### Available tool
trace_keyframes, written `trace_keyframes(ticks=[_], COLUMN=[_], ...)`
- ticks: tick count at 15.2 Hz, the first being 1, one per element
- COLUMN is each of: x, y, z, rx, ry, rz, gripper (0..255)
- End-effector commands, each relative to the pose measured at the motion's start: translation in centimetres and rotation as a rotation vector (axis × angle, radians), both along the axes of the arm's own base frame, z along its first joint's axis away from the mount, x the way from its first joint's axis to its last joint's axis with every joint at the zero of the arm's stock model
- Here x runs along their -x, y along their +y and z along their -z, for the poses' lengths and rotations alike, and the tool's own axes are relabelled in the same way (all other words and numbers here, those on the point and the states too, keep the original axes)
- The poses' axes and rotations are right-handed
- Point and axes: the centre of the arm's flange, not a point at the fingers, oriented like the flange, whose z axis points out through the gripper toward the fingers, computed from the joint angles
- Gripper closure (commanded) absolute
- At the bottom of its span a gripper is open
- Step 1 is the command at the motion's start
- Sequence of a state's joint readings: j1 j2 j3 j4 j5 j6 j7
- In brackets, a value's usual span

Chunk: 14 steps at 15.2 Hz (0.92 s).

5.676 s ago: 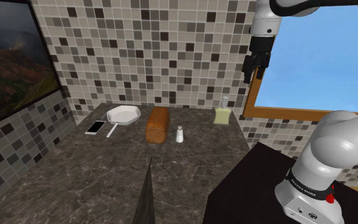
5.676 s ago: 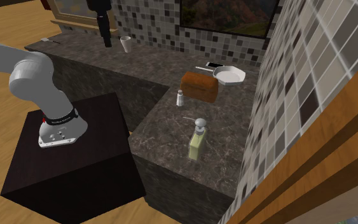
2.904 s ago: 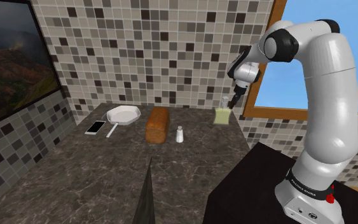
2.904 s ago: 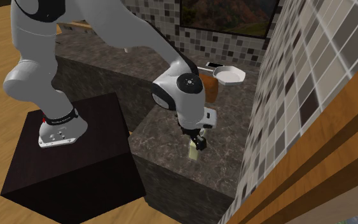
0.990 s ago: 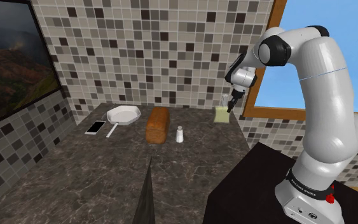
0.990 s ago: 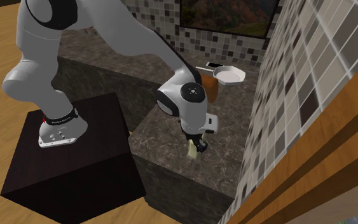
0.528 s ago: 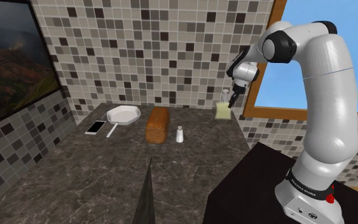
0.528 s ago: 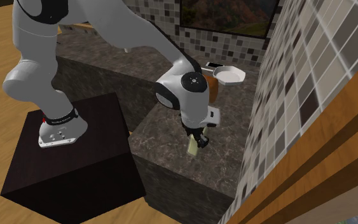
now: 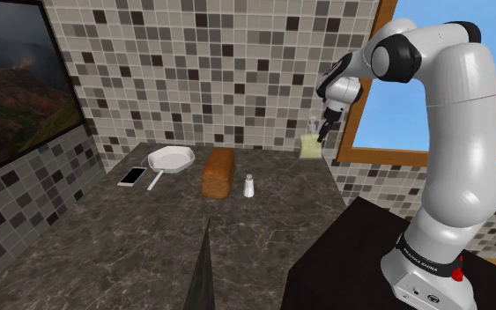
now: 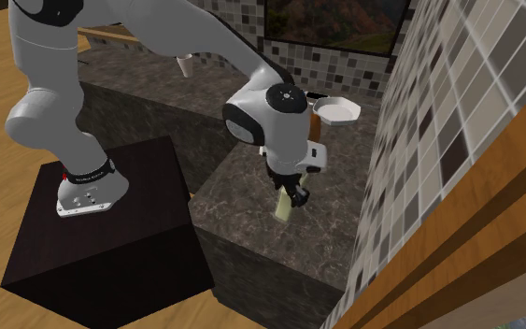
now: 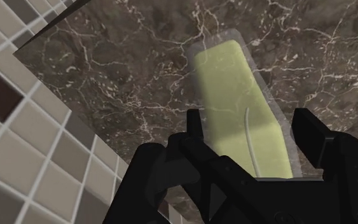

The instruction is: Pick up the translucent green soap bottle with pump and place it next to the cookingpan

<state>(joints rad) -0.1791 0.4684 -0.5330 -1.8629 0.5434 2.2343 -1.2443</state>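
The pale green translucent soap bottle (image 9: 308,148) hangs a little above the dark marbled counter (image 9: 193,238), near its far corner by the window. My gripper (image 9: 324,131) is shut on the bottle's upper part. In the wrist view the two black fingers (image 11: 194,130) clasp the green bottle (image 11: 234,89) from both sides, with the counter below it. From the second exterior view the bottle (image 10: 281,206) dangles slightly tilted under the gripper (image 10: 294,193). The white cooking pan (image 9: 171,159) lies at the counter's far end, toward the shoulder view's left, also seen as the pan (image 10: 337,111).
Between bottle and pan lie a brown bread loaf (image 9: 218,171) and a small white shaker (image 9: 248,186). A phone (image 9: 133,176) rests beside the pan's handle. Tiled walls close the back and left; a wood-framed window (image 9: 387,155) stands right of the bottle.
The gripper has risen with the soap bottle clasped in it. The bottle has left the counter and now hangs above its former spot. Nothing else moved.
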Motion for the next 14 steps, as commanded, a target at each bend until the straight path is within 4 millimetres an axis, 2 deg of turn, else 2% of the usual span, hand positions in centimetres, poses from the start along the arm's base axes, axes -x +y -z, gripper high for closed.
trace_keyframes(ticks=[1, 14], x=[0.0, 0.0], y=[-0.1, -0.1], z=[-1.1, -7.9], rx=[0.0, 0.0], ry=[0.0, 0.0], rz=[0.0, 0.0], gripper=[255, 255])
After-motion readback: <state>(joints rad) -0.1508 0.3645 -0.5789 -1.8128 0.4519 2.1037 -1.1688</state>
